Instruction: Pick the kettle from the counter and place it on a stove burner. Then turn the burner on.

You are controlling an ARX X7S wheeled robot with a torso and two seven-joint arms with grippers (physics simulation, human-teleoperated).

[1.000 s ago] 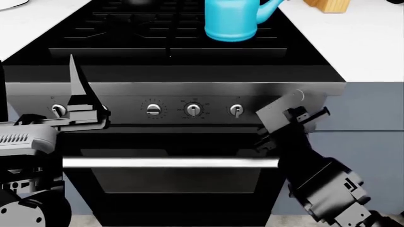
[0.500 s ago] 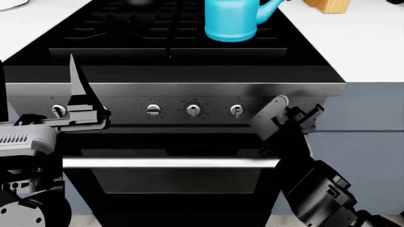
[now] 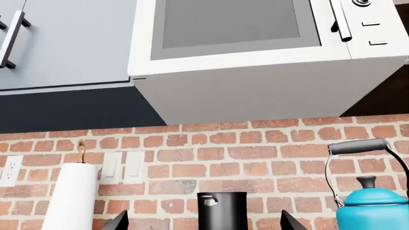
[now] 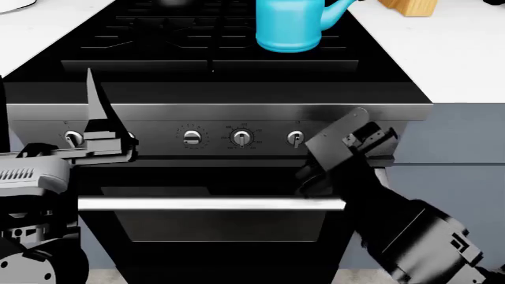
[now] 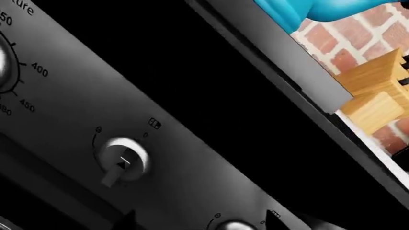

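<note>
A home kitchen, going by the black stove (image 4: pixel 236 53) with a steel knob panel (image 4: pixel 221 137) and oven door handle (image 4: pixel 209 204), set between white counters (image 4: pixel 465 53). Behind it, a red brick backsplash (image 3: pixel 255 158), a white microwave (image 3: pixel 255 52) beside grey cabinets (image 3: pixel 70 43), plus a paper towel roll (image 3: pixel 73 196) and wooden knife block (image 5: pixel 377 91).
</note>
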